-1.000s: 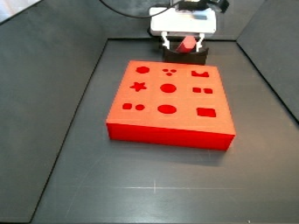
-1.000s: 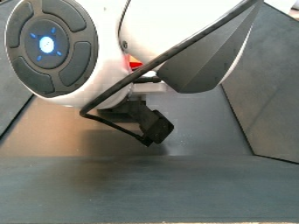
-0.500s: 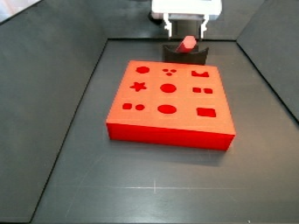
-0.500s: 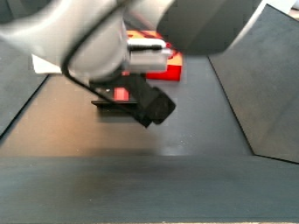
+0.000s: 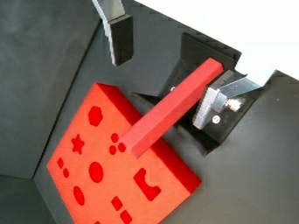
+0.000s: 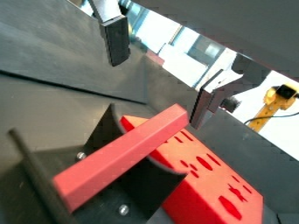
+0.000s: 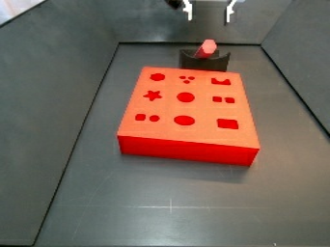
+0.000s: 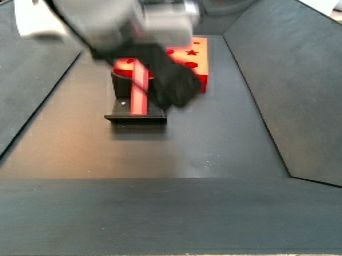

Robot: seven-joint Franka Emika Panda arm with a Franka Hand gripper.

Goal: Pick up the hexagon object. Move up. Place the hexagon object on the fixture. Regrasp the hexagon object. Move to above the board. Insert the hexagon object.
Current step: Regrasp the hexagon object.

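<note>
We are looking at the board [image 7: 188,109] first: the big red-orange slab is lying flat in the middle of the dark floor, and as far as we can see none of its cut-outs is holding a piece. Its corner is also showing in a side view [image 8: 195,55], just behind the fixture.

The fixture [image 8: 134,100] is standing at the far end of the board in a side view [image 7: 206,60], close to its edge. The hexagon object [image 7: 207,46] is resting on it, poking up as a pink-red stub there and lying along the bracket in a side view [image 8: 127,82]. In both wrist views the bar [image 5: 173,108] is sitting in the fixture's notch [image 6: 126,162], tilted, with nothing gripping it.

The gripper [image 7: 207,9] is hanging above the fixture at the top edge of the picture, well apart from the bar. Its fingers [image 5: 117,35] are standing wide of the bar on either side in both wrist views, so we are reading the jaws as spread and empty.

We are judging that the pick, the lift and the placing on the fixture are done. The regrasp, the move above the board and the insertion are all left.
</note>
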